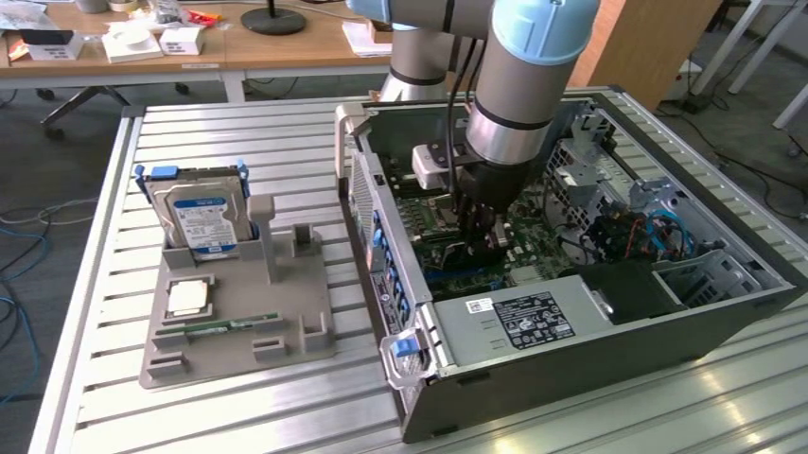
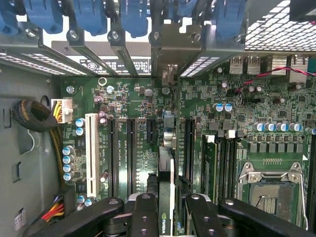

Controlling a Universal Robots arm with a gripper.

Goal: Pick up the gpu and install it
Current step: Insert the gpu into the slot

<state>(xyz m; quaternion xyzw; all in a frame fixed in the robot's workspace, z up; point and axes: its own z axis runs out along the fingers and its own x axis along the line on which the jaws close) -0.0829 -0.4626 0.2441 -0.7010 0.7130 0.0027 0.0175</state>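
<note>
A: Gripper pinches the gpu edge-on, over the motherboard inside the case.
B: Risk: card edge lands beside the slot, or it tilts and jams. Alignment looks uncertain.

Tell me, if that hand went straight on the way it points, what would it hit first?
The gpu gripped in the hand leads, so it would probably touch the green motherboard first; exact depth is unclear.
</note>
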